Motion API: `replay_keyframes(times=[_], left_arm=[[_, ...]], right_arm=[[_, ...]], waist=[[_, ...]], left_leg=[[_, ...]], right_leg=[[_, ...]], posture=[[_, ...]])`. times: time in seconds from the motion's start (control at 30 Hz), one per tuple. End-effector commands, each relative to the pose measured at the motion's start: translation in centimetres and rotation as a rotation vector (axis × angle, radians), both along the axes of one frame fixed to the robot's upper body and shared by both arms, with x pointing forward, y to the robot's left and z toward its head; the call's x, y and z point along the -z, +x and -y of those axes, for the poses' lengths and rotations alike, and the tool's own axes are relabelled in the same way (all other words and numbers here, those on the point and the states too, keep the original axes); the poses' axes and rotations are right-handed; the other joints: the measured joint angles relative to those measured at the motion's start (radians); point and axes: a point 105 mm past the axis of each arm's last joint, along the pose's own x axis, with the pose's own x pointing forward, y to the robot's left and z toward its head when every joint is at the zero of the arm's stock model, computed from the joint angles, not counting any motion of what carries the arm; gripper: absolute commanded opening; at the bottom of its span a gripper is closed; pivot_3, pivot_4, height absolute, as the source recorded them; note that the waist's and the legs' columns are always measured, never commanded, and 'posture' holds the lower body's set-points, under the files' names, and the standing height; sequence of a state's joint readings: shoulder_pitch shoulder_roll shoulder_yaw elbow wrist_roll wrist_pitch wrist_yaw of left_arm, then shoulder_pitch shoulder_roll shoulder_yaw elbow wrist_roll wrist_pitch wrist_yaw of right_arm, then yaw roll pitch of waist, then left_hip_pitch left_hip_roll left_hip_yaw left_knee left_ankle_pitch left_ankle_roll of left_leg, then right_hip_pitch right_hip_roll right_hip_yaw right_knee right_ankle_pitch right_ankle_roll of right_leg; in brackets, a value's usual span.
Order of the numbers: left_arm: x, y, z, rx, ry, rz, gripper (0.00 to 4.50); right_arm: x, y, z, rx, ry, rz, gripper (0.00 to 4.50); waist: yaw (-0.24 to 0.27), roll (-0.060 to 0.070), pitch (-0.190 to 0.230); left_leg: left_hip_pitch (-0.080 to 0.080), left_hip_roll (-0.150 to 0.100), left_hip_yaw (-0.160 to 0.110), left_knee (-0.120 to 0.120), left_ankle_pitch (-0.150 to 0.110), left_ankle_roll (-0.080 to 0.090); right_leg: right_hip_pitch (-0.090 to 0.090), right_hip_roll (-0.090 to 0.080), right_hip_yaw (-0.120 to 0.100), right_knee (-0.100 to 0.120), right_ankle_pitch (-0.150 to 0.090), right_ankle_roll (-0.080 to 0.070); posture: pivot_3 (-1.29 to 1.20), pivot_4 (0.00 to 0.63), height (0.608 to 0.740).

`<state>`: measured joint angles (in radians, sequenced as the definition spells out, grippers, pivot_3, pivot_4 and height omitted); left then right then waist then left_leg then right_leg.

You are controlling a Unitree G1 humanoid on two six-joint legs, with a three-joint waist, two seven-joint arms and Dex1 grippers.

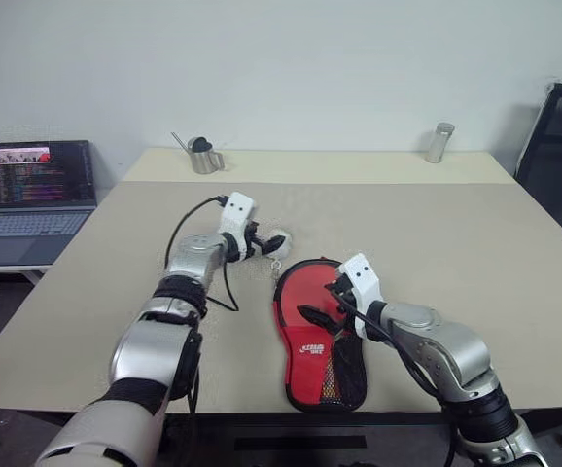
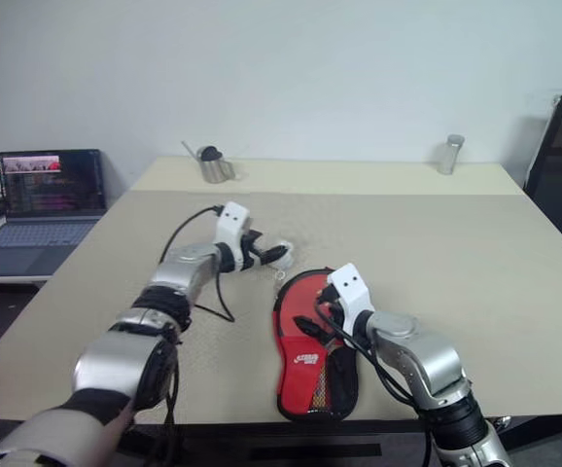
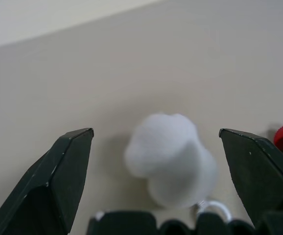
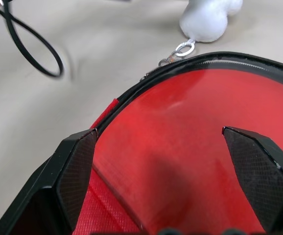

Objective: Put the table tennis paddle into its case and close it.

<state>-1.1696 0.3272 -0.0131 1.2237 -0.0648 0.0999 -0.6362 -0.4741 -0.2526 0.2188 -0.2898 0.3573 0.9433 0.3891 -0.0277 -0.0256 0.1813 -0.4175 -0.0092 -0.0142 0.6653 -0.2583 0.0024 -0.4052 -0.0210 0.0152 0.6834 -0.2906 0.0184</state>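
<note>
Nearest the robot, the case (image 1: 318,336) lay flat on the beige worktop (image 1: 475,253) close to its front edge, red side up, with the small logo and mesh pocket toward the narrow near end. The right hand (image 1: 328,302) hovered low over the wide red part with its 2 fingers spread and nothing between them. In the right wrist view a smooth red face filled the space inside the black zip rim (image 4: 190,63), so the paddle (image 4: 180,147) looked to be already inside with the mouth not yet zipped, though the handle could not be made out. Just past the round end, the white pom-pom (image 1: 275,239) rested on the worktop, joined to the zip by a small ring (image 4: 184,48). The left hand (image 1: 262,243) was at it, fingers wide apart on either side, gripping nothing. The case seemed soft and light, likely to slide if tugged, so pinning the stiff paddle through the cloth while pulling near the ring looked wiser than squeezing the fluffy, yielding ball. Farther back stood a metal cup (image 1: 203,156), a small tin (image 1: 439,142) and, off to the left, a laptop (image 1: 40,190).
</note>
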Motion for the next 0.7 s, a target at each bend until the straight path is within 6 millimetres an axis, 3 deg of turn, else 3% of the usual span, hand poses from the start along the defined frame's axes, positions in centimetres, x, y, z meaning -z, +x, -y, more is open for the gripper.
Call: replay_keyframes(times=[0.03,0.27,0.5,0.7], left_arm=[[-0.3,0.5,0.1,-0.049,-0.003,-0.01,4.5],[2.3,0.4,0.5,-0.14,-0.003,-0.095,4.5],[2.6,0.2,2.7,-0.1,-0.002,-0.098,4.5],[2.5,0.2,3.1,-0.087,-0.024,-0.1,2.54]], right_arm=[[-1.4,0.1,-0.2,0.016,0.03,0.061,4.5],[-1.4,-0.1,-0.5,0.054,0.053,0.066,4.5],[-1.5,0.0,0.0,0.109,0.056,0.082,4.5],[-1.3,-0.1,0.6,0.121,0.03,0.095,4.5]], waist=[[-0.005,0.0,0.0],[-0.001,0.0,0.0],[0.003,-0.001,-0.001],[0.004,-0.001,-0.001]], left_leg=[[-0.001,0.0,0.0,0.0,0.0,0.0],[-0.002,0.0,0.0,-0.001,0.001,-0.002],[-0.001,0.0,0.0,0.0,0.002,-0.003],[-0.001,-0.001,0.0,0.0,0.002,-0.004]], right_leg=[[-0.001,0.0,0.0,0.0,0.0,0.0],[-0.002,0.0,0.0,0.0,0.0,0.0],[-0.002,0.0,0.0,0.001,0.0,0.0],[-0.002,-0.001,0.0,0.001,0.0,0.0]], posture=[[0.0,0.15,0.74],[0.0,0.15,0.74],[0.0,0.15,0.74],[0.0,0.15,0.74]])
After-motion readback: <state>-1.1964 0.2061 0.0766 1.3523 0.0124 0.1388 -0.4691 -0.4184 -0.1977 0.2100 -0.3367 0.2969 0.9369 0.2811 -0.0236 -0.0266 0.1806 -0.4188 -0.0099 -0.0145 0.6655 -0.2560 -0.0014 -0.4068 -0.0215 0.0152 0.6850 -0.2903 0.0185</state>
